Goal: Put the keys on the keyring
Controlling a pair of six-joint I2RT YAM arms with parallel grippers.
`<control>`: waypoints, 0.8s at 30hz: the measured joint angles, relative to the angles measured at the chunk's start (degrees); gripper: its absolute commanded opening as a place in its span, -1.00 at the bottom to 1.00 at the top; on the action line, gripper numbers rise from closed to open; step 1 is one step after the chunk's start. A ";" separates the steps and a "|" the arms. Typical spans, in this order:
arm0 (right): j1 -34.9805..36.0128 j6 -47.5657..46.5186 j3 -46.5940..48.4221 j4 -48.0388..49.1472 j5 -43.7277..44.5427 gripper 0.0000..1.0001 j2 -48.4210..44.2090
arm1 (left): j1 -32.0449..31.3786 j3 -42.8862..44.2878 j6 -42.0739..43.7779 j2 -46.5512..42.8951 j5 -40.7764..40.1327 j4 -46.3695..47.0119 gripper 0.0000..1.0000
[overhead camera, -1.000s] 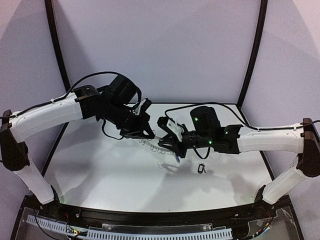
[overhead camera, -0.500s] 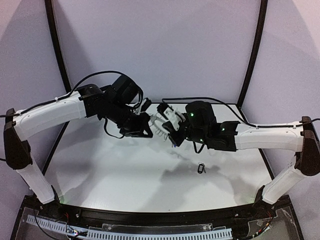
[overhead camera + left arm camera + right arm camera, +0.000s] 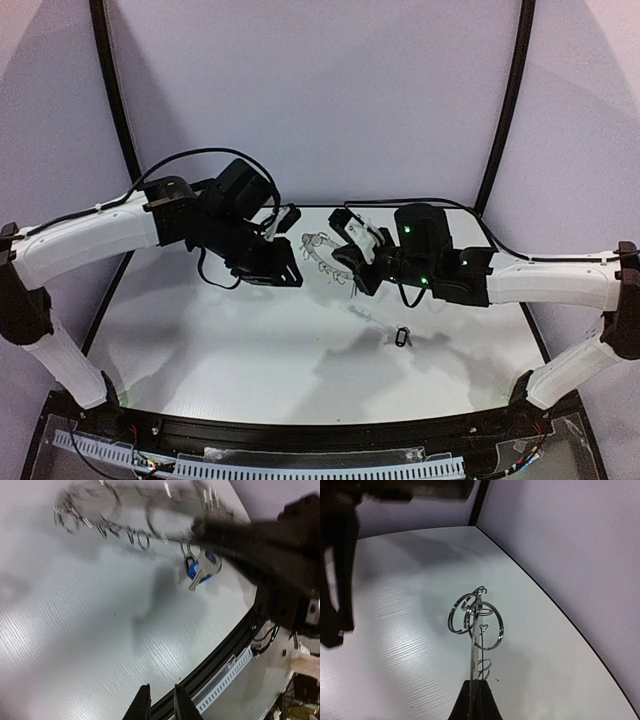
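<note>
My right gripper [image 3: 338,262] is shut on the rim of the keyring [image 3: 318,245] and holds it in the air above the table. In the right wrist view the ring [image 3: 471,645] stands edge-on out of the shut fingertips [image 3: 476,687], with wire loops [image 3: 485,625] around it. In the left wrist view the blurred ring [image 3: 125,510] carries the blue-tagged key [image 3: 202,567], which hangs from a loop next to the right gripper [image 3: 250,530]. The black-headed key [image 3: 402,337] lies on the table. My left gripper [image 3: 287,270] is just left of the ring, its fingers [image 3: 142,707] slightly apart and empty.
The white table [image 3: 250,350] has a black front rail [image 3: 220,665] and a black side edge [image 3: 560,615]. Purple walls close in the back and sides. The right arm's cable [image 3: 400,200] arcs above the table.
The right gripper has lifted the keyring and the blue key up and to the right. The left gripper has stayed about where it was.
</note>
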 measured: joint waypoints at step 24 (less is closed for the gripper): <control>1.55 -2.58 -6.36 0.83 -9.90 -1.00 -8.15 | 0.02 -13.31 -0.81 -10.19 0.83 29.88 0.56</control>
